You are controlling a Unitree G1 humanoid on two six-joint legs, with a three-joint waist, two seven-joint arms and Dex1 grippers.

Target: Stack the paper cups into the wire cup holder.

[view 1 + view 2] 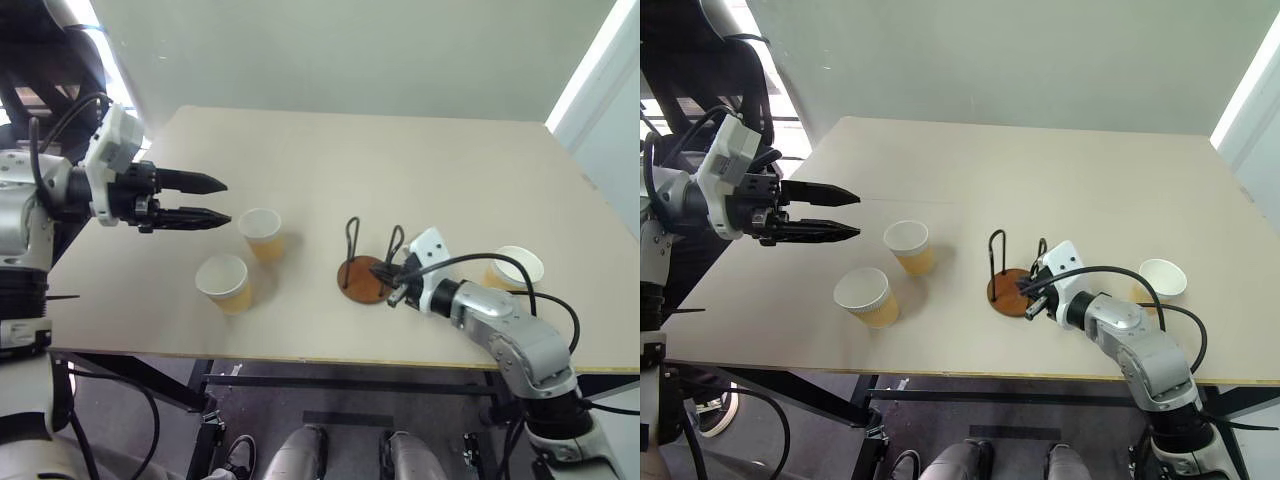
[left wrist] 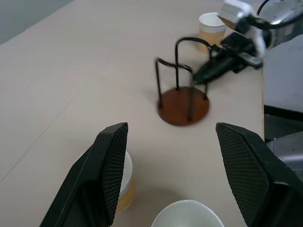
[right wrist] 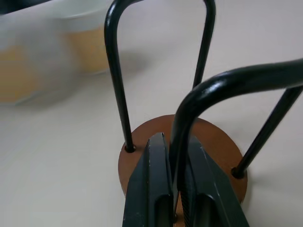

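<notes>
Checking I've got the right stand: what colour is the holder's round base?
Reddish-brown, under dark wire loops; the wire cup holder shows it best in the left wrist view.

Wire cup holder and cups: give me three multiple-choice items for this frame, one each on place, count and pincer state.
1. Where does the wire cup holder stand?
A. Between the two left cups and the right cup
B. At the table's far edge
C. Inside a cup

2. How many paper cups are on the table?
A. One
B. Three
C. Five

3. What is the right pincer doing?
A. Hanging open above a cup
B. Holding a cup
C. Shut on a wire loop of the holder

Key: 1 A, cups and lie to its left, cup to its right. 2 B, those three. 3 C, the right wrist view shows both fingers clamping the wire.
</notes>
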